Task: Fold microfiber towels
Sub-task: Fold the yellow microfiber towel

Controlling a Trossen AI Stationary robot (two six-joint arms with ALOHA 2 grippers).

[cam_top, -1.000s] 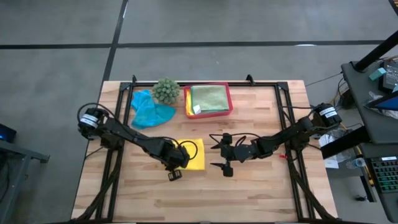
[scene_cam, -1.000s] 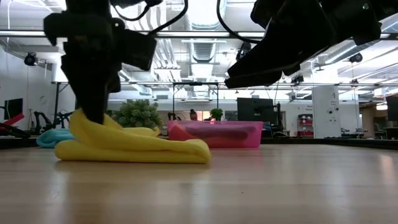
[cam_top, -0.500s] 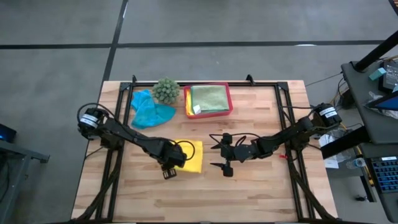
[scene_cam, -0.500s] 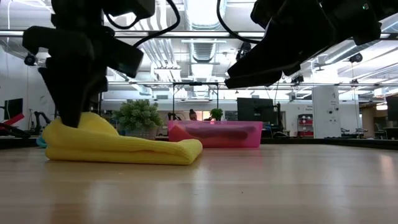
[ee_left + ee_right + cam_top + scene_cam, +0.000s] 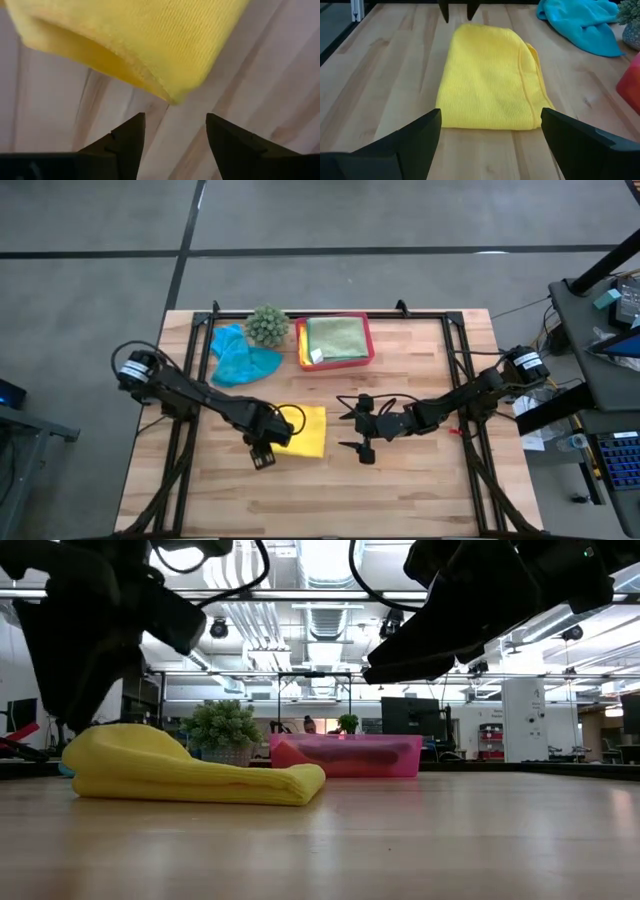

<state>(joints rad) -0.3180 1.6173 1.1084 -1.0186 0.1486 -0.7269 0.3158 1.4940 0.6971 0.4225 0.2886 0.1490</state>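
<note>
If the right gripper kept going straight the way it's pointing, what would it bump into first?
Most likely the folded yellow towel. The open right gripper points straight at it, with only bare table between them.

I'm looking into what is showing itself as a robotics lab or open workshop hall. The wooden table (image 5: 400,480) is sitting in a black frame (image 5: 460,340) on a grey concrete floor (image 5: 350,220) marked with dark lines. At table height, a bare industrial ceiling with ducts (image 5: 325,615) and strip lights (image 5: 320,560) is stretching back over the room. Monitors (image 5: 410,715) are standing on far benches, beside a white cabinet (image 5: 523,718). A side bench (image 5: 600,360) with cables and gear is crowding the table's right edge.
</note>
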